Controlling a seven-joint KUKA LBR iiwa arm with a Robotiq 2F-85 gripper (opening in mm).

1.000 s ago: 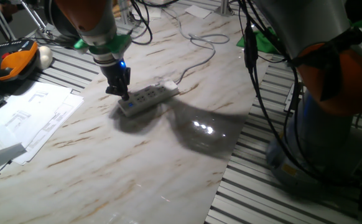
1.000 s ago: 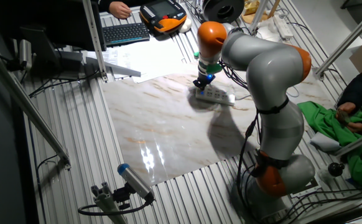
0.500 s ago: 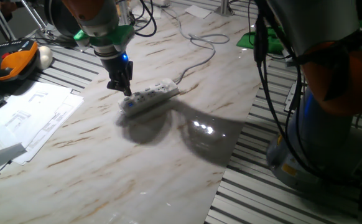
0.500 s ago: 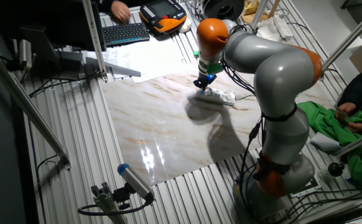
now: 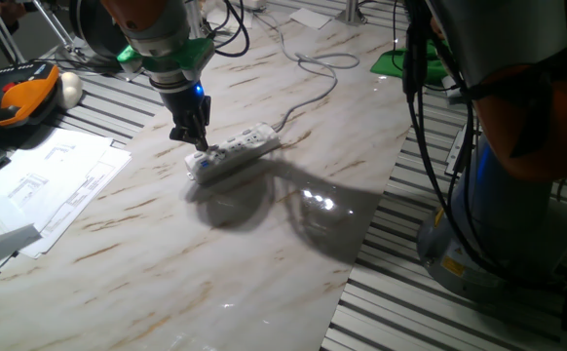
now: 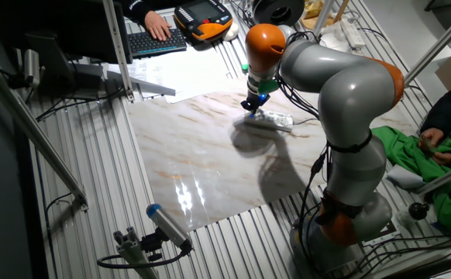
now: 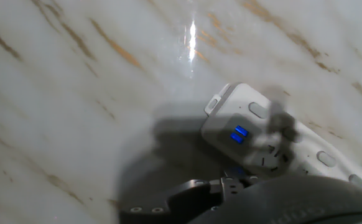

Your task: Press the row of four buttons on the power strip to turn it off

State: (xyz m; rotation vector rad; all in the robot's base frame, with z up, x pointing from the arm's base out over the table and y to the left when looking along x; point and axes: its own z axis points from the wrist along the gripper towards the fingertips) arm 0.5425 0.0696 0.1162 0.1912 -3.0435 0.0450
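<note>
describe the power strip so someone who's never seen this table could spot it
On the marble-patterned table, look just below the gripper of the orange and grey arm. The power strip lies there, a long white bar with a thin pale cable trailing from its far end. Nothing else lying on the marble is bar-shaped.

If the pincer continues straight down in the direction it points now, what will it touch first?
Most likely the power strip itself: the pincer points down at the end of the strip farthest from the cable. Whether it lands on one of the buttons or on plain plastic is unclear, since depth is hard to judge.
</note>
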